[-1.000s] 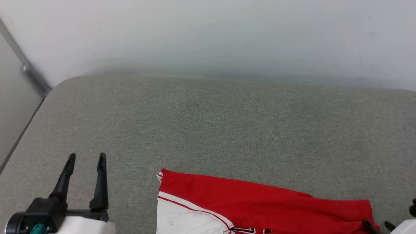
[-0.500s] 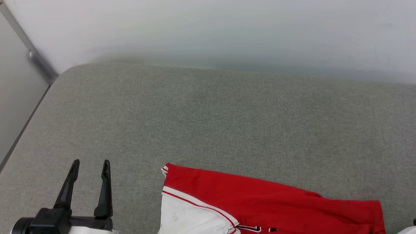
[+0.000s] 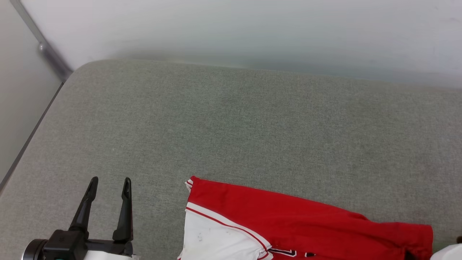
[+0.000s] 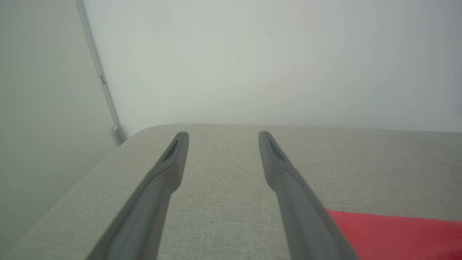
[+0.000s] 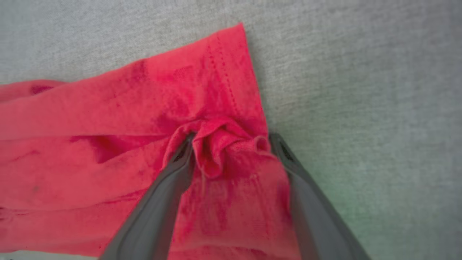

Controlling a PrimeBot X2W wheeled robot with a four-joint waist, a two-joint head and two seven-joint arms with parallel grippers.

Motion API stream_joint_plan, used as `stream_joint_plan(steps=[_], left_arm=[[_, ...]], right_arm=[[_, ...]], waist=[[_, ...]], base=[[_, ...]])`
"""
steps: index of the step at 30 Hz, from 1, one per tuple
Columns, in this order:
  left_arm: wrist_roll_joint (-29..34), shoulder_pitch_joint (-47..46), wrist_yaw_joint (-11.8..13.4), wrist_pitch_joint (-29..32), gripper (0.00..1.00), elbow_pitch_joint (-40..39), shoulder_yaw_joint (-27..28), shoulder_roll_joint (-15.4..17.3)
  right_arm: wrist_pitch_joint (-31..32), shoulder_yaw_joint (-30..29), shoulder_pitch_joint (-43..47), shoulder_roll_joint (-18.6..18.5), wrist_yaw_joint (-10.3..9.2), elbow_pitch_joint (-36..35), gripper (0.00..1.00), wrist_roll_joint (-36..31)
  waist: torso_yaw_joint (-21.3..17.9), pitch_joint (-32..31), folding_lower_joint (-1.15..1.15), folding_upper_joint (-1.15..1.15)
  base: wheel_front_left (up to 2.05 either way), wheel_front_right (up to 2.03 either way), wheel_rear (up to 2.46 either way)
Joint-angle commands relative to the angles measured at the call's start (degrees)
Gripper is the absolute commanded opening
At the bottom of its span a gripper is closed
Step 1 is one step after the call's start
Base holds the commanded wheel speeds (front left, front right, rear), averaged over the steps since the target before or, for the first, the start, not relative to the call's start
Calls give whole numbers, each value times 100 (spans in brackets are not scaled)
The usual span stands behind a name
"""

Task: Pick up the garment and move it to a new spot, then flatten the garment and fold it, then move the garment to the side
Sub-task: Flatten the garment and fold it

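On grey pad (image 3: 252,126) by wall (image 3: 252,29), L end effector (image 3: 110,178) spread, empty; R end effector (image 5: 231,139) spread astride bunched garment (image 3: 288,213) corner.

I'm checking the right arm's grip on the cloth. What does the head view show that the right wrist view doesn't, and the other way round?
Head view: the left claw, open, beside the shirt; the shirt's white sleeve with striped trim; and the wall behind the grey cushion.
Right wrist view: the right claw, its fingers spread either side of a bunched-up fold close to the stitched hem.
Both: the red shirt lying on the grey cushion.
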Motion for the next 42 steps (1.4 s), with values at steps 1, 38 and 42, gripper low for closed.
stream_joint_plan(steps=[1,38,42], left_arm=[[45,-58,-26,-11,100,6,13,-17],[268,116,-242,-12,100,139,198,-274],[248,190,-245,-12,100,165,197,-282]], right_arm=[[99,394,0,397,83,234,100,132],[-796,-745,-219,-379,45,45,0,-547],[-568,-357,-41,-199,45,-504,0,-379]], waist=[[3,-3,1,0],[-292,-415,1,0],[-324,-532,1,0]], base=[[0,0,0],[0,0,0],[0,0,0]])
